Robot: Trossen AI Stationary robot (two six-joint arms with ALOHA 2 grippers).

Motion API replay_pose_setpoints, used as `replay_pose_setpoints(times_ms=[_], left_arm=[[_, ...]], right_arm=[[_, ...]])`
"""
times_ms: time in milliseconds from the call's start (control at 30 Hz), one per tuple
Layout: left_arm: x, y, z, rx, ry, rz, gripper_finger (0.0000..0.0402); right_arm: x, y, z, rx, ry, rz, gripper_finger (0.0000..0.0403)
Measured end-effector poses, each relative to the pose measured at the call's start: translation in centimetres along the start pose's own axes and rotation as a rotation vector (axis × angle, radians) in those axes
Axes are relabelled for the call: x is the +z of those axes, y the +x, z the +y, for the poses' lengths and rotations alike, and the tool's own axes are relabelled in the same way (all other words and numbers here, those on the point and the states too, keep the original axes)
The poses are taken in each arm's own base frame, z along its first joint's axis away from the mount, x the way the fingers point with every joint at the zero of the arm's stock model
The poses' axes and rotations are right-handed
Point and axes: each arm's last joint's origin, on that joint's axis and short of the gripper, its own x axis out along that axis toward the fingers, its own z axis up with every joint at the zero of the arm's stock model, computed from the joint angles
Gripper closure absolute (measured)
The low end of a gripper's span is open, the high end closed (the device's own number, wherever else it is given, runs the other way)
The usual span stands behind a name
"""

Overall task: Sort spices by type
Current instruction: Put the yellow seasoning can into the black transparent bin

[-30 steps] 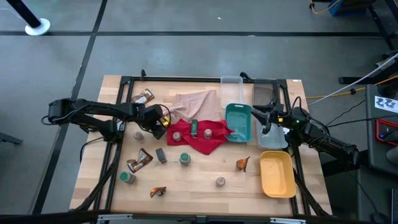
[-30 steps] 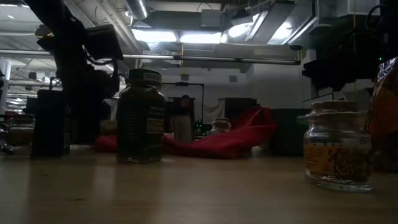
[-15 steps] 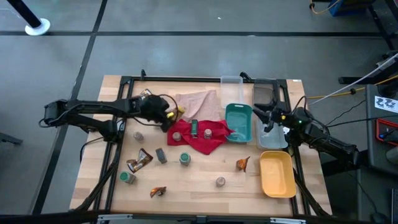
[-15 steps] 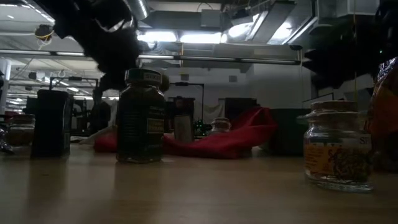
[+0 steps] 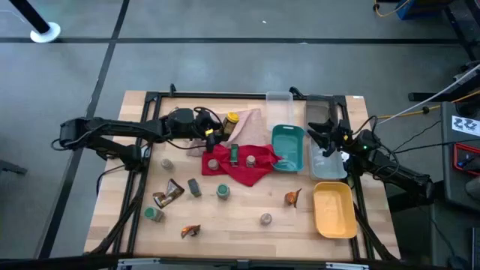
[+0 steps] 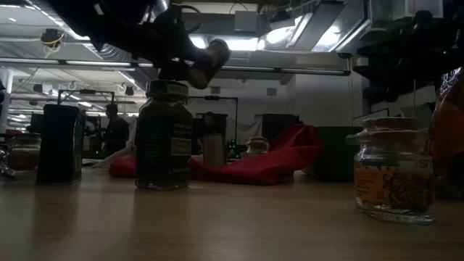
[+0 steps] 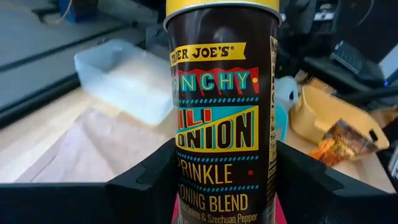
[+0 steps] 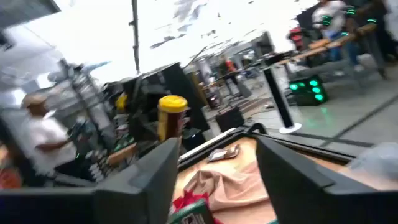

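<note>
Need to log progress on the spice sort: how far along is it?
Barely begun. The yellow tray and teal tray look empty. In hand: the left gripper holds the yellow-capped bottle over the beige cloth; the right gripper hangs open over the clear tray. Left: jars and sachets scattered across the table.

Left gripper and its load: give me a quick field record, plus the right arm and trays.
left gripper: shut on tall dark yellow-capped bottle, lifted over beige cloth
right gripper: open, empty, above clear plastic tray
teal tray: beside red cloth
yellow tray: at the table's right edge
</note>
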Motion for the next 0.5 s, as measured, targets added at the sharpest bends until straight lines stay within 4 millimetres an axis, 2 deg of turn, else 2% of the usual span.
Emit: replay_pose_setpoints(times_ms=[100, 233, 400, 500], left_arm=[[-0.3, 1.3, 0.0, -0.017, -0.001, -0.042, 0.0199], [-1.0, 3.2, -0.3, -0.056, -0.035, -0.098, 0.0200], [-1.4, 5.9, -1.3, -0.105, -0.069, -0.123, 0.0199], [-1.4, 7.5, -2.3, -0.128, -0.056, -0.110, 0.0198]], right_arm=[[0.0, 0.1, -0.2, -0.053, 0.020, -0.014, 0.0131], [0.0, 0.2, -0.1, -0.008, 0.058, 0.003, 0.0102], [0.4, 0.5, 0.5, 0.132, 0.064, 0.000, 0.0104], [0.4, 0.9, 0.5, 0.141, 0.064, 0.008, 0.0112]])
